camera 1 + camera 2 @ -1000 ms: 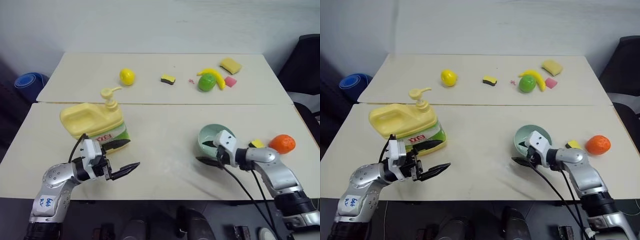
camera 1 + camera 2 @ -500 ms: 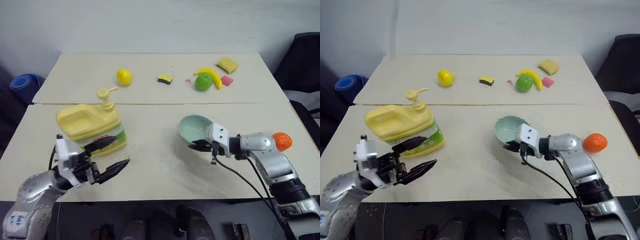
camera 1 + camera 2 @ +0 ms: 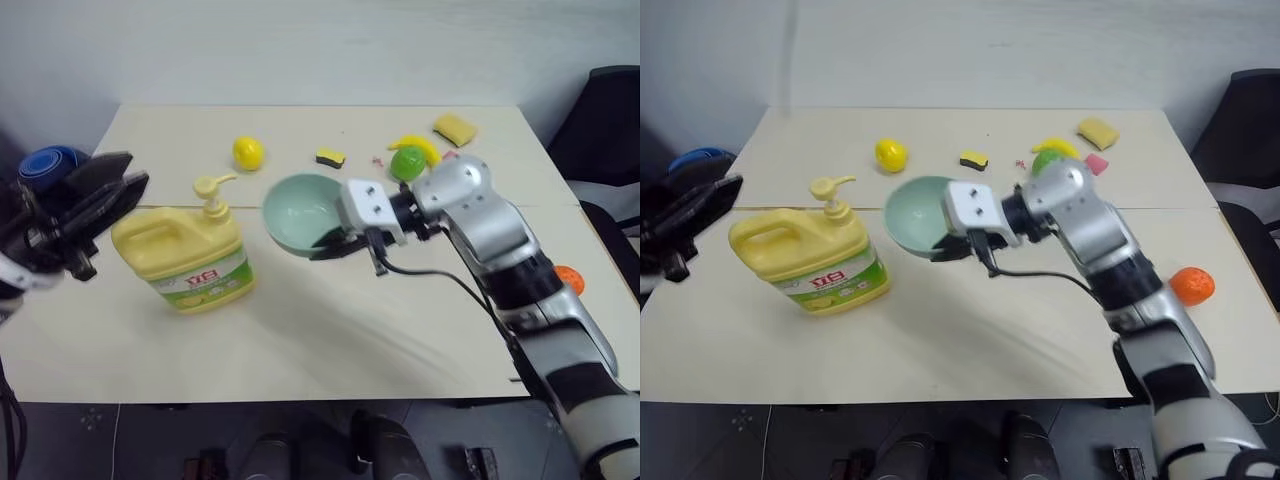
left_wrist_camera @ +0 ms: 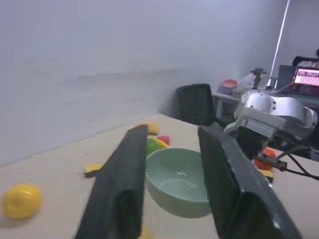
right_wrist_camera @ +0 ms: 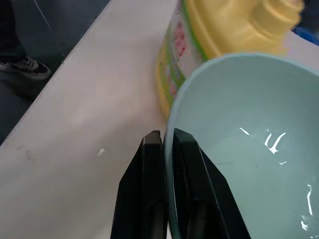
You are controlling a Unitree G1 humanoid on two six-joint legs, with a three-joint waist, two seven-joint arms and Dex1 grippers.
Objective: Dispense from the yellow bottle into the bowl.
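Two grippers were up off the table [image 3: 330, 350]. The right gripper [image 3: 945, 247] had its black fingers pinched tight on the rim of the bowl [image 3: 917, 213], holding it tilted in the air just beside the pump of the yellow bottle [image 3: 186, 256]. That bottle stood upright on the near table, at its left side. The left gripper [image 3: 95, 196] hovered above and left of the bottle, its fingers [image 4: 225, 191] parted with nothing between them.
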